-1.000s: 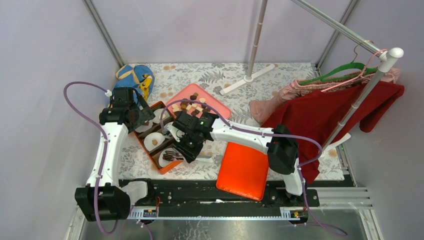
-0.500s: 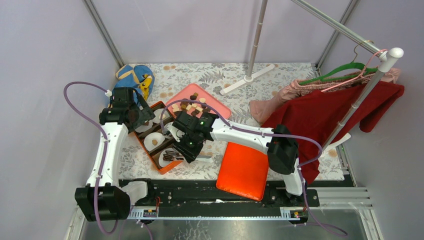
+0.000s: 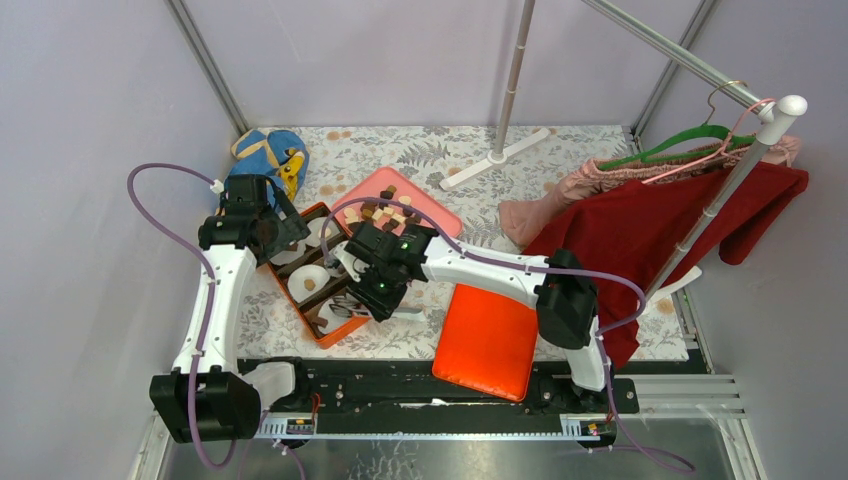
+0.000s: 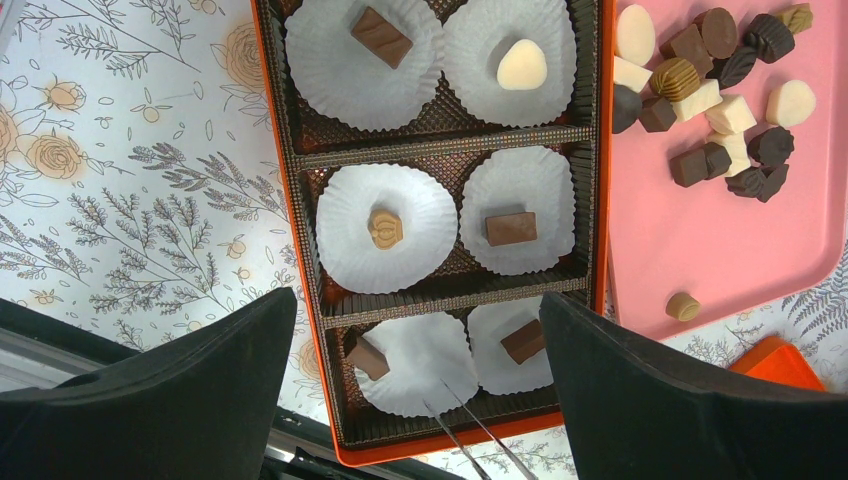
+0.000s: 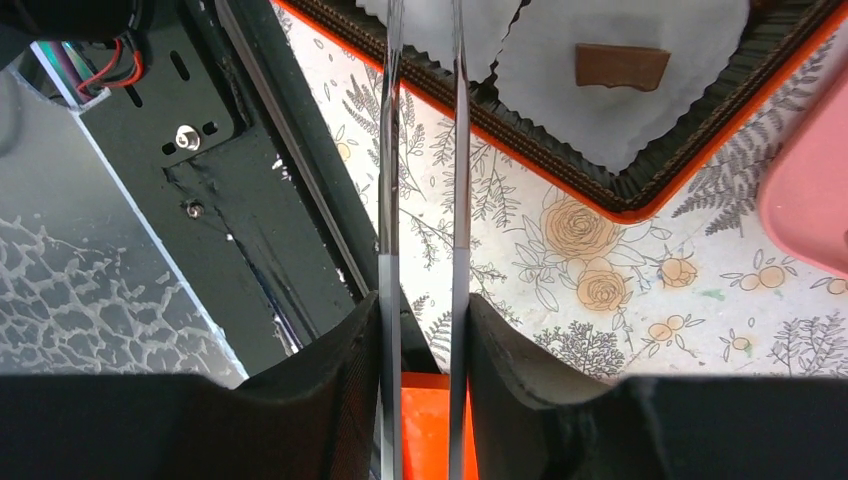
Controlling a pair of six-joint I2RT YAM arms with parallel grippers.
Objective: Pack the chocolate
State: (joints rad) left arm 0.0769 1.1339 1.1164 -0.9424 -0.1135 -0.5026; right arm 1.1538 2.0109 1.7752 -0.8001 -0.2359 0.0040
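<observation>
An orange box point(image 4: 290, 200) holds six white paper liners, each with one chocolate, such as a cream piece point(image 4: 521, 65) and a brown one point(image 4: 511, 228). More loose chocolate point(image 4: 700, 90) lies on the pink tray point(image 4: 700, 250) beside it. My left gripper point(image 4: 420, 400) hovers open above the box, holding nothing. My right gripper point(image 5: 425, 330) is shut on metal tweezers point(image 5: 390, 150). The tweezers' tips point(image 4: 440, 410) reach over the box's near-left liner, slightly apart, with nothing between them. In the top view the right gripper point(image 3: 375, 290) sits at the box's near corner.
A red-orange lid point(image 3: 487, 340) lies near the right arm's base. A blue bag point(image 3: 270, 150) sits behind the left gripper point(image 3: 262, 225). A clothes rack's white foot point(image 3: 495, 155) and a hanging red garment point(image 3: 640, 230) fill the back and right. The black base rail point(image 5: 250, 200) runs along the near edge.
The right gripper with the tweezers has shifted very slightly over the box's near end. The left arm has not moved.
</observation>
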